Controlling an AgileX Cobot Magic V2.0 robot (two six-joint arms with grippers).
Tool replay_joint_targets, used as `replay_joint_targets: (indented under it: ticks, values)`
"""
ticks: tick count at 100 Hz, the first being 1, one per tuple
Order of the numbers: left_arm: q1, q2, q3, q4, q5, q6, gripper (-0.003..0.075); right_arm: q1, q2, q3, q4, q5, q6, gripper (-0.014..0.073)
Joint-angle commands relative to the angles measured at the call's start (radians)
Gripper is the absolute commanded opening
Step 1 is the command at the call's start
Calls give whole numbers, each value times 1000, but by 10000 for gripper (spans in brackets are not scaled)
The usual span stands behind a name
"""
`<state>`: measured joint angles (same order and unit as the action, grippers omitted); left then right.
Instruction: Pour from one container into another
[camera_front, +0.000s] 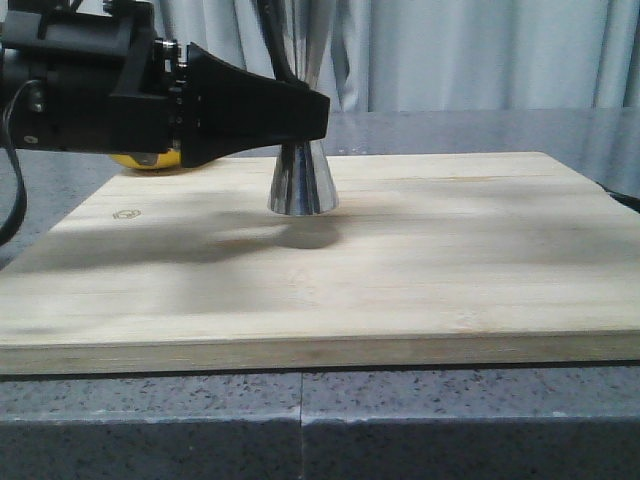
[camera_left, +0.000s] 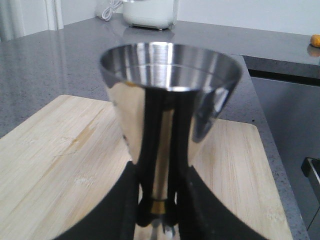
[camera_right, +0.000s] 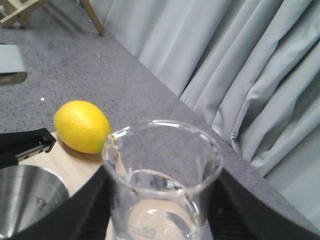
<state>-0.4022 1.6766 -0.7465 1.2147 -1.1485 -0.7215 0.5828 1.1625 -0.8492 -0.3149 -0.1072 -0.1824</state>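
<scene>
Now, the beaker (camera_right: 162, 185): it sits upright between the fingers of my right gripper (camera_right: 160, 227), dark pads against both sides of the glass, so I read those jaws as clamped on it. White scale marks show low on the wall; I cannot tell whether any liquid is inside.

Jigger (camera_front: 302, 180) next. My left gripper (camera_left: 159, 220) has it pinched at the waist, jaws closed on the gold band, upper cup open to the sky. From the front its base hangs clear above the wooden board (camera_front: 420, 260).

In the right wrist view the jigger's rim (camera_right: 30, 200) lies below and to one side of the beaker, close. The pouring lip is not over that mouth.

To do the pour well, I judge: bring the lip directly above the steel cup, tip slowly, keep the left arm still.

Left arm reaches in level across the board, fingers horizontal. Right arm doesn't show in the front view. A lemon (camera_right: 82, 126) sits beyond the jaws, on the back left corner of the board.
</scene>
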Motion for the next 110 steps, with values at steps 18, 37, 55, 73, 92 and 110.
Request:
replay_joint_targets:
  ticks: [18, 37, 55, 73, 92, 110]
  values:
    - [-10, -47, -22, -62, -215, -9, -19, 34, -32, -38, -60, -45, -7, 193]
    - [-10, -47, -22, -54, -215, -9, -19, 34, -32, -38, -95, -41, -7, 193]
    - [-10, -47, -22, -54, -215, -14, -19, 34, -32, -38, -126, -41, -7, 193]
    - [-10, -47, -22, -54, -215, -27, -19, 34, -32, -38, -147, -41, -7, 193]
    - [-27, -47, -22, -47, -215, -27, -19, 34, -32, -38, -159, -41, -7, 193]
    - [-36, -47, -22, -47, -215, -27, -19, 34, -32, -38, -168, -41, -7, 193]
